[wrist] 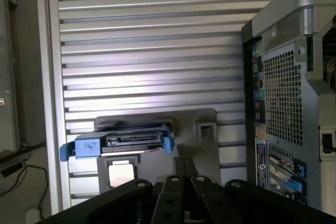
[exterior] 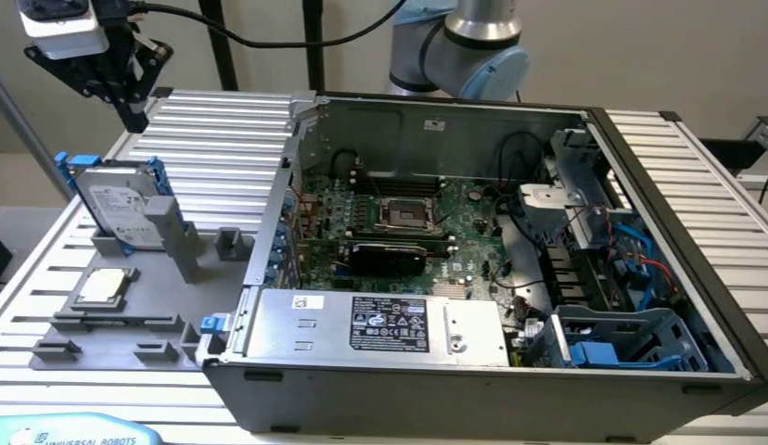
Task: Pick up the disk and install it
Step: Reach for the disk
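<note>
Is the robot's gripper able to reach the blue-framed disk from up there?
Probably yes: the gripper hangs above the disk, and nothing lies between them, though its jaws are shut.

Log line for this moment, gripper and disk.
gripper: shut, empty | position: raised, apart from disk | disk: upright in stand, not picked

Soft, even room light falls from above in the exterior view. The ribbed surface [exterior: 694, 185] gleams pale, while the open computer case [exterior: 483, 394] holds shade along its near wall and in the lower right of the frame. The wrist view looks dimmer and cooler, with a white glare patch on that surface and the claw [wrist: 184, 171] a dark silhouette.
</note>
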